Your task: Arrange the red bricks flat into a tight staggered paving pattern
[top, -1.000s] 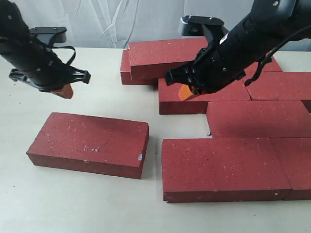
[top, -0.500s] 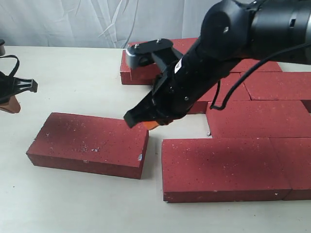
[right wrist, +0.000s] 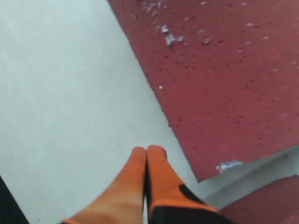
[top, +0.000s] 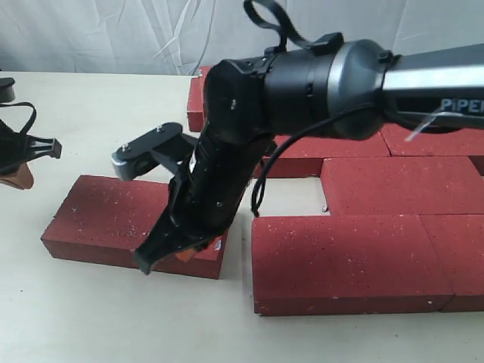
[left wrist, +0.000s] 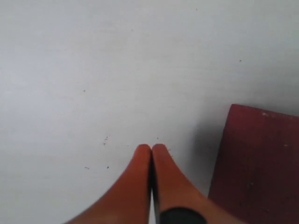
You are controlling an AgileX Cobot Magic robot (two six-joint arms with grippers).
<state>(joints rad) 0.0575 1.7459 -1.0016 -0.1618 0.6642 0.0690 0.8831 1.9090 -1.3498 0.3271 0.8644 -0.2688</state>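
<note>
One loose red brick [top: 98, 215] lies flat at the left, apart from the others. Several red bricks [top: 344, 261] lie in staggered rows on the right, and one [top: 198, 106] rests behind the arm at the back. My right gripper [top: 198, 253] reaches across the middle, shut and empty, low at the loose brick's near right corner. In the right wrist view its tips [right wrist: 147, 150] hang over bare table beside that brick [right wrist: 224, 70]. My left gripper [top: 17, 175] is at the far left edge, shut and empty [left wrist: 151, 148], with a brick corner [left wrist: 261, 163] beside it.
The pale table [top: 113, 318] shows in front of and to the left of the loose brick. A narrow gap [top: 240, 242] separates that brick from the front row. A white curtain [top: 113, 34] hangs behind the table.
My right arm has swung from the back bricks across and down to the loose brick's near right corner. My left gripper has drawn back to the far left edge.
</note>
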